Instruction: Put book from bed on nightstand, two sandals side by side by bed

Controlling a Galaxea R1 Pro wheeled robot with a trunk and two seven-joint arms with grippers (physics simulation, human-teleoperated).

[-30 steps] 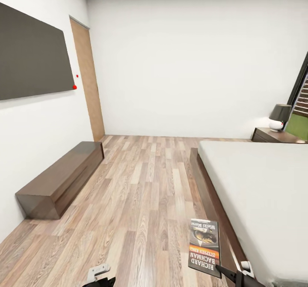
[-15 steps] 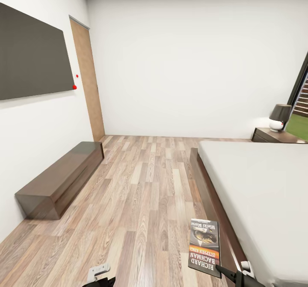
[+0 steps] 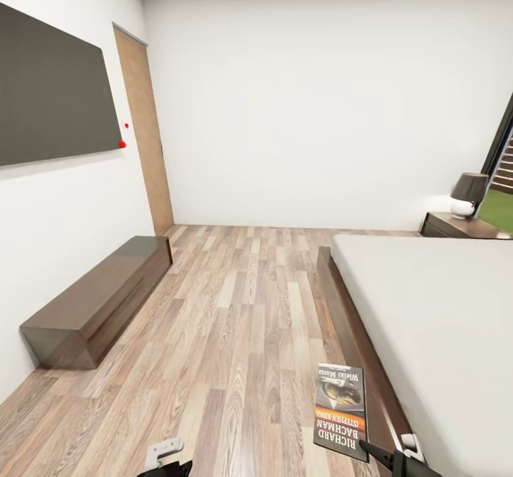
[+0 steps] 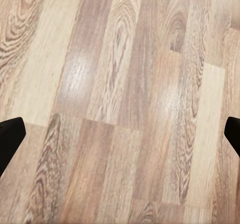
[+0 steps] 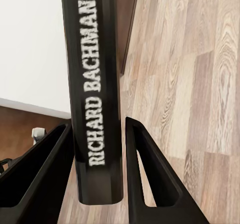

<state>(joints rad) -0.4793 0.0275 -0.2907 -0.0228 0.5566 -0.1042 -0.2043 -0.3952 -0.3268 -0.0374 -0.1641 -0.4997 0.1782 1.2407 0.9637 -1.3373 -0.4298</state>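
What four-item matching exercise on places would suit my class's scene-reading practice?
Things:
1. book
2. lamp
3. long cabinet
4. bed

Places:
A. on the nightstand
B. along the wall under the dark panel
C. between the right gripper fingers
D. on the floor, at the head view's right

Pairs: 1-C, 2-A, 3-B, 4-D

The head view looks from standing height forward and down the length of the bedroom — plank floor (image 3: 242, 306) ahead, bed (image 3: 434, 334) at its right, long low cabinet (image 3: 100, 299) at its left, far wall beyond. The left wrist view faces straight down at the same floor (image 4: 120, 103) from close by. The right wrist view looks along its fingers, very near the book (image 5: 95, 98) — sharing with the head view that book (image 3: 341, 409), the bed's edge (image 5: 30, 43) and the floorboards (image 5: 190, 83).
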